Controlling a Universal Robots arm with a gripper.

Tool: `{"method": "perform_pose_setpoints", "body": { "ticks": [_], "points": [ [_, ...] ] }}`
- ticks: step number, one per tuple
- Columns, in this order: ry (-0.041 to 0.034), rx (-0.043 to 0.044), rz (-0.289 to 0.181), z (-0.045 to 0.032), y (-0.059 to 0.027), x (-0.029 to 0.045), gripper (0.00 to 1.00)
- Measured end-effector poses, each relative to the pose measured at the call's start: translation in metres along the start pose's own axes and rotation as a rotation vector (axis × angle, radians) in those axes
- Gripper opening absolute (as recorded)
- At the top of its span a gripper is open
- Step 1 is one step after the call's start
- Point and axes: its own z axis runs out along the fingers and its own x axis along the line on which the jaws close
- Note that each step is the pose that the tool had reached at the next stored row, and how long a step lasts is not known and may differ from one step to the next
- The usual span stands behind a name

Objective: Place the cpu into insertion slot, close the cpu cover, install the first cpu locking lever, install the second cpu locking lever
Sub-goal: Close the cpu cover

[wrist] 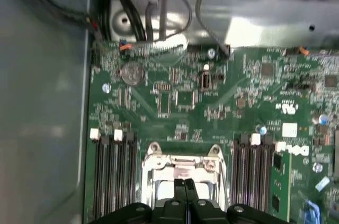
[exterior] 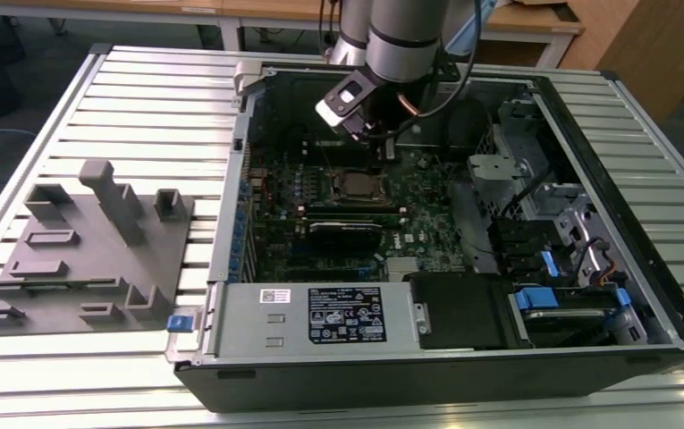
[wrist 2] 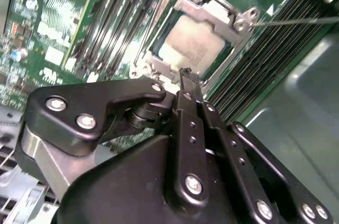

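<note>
Well, my fingers (wrist 2: pixel 188 102) are pressed together beside the cpu cover (wrist 2: pixel 209 8), thin stiff metal I reckon, so I'd press its rim, not the cpu (wrist 2: pixel 193 44).

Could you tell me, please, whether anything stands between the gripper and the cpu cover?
Nothing visible does. In the second wrist view the gripper, jaws together, hangs at the edge of the cpu cover, which lies over the cpu, with nothing between them.
</note>
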Motion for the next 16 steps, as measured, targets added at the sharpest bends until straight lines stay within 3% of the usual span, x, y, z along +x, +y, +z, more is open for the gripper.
{"method": "perform_pose_setpoints", "body": {
  "ticks": [1,2,8,16],
  "points": [
    [0.0000,0.0116,0.000,0.0004,0.0000,0.0000,0.10],
    [0.0000,0.0154,0.000,0.0004,0.0000,-0.0001,0.10],
    [0.0003,0.0181,-0.012,0.0007,-0.0003,0.0000,0.10],
    [-0.0016,0.0190,-0.155,0.0022,-0.0004,0.0000,0.10]
  ]
}}
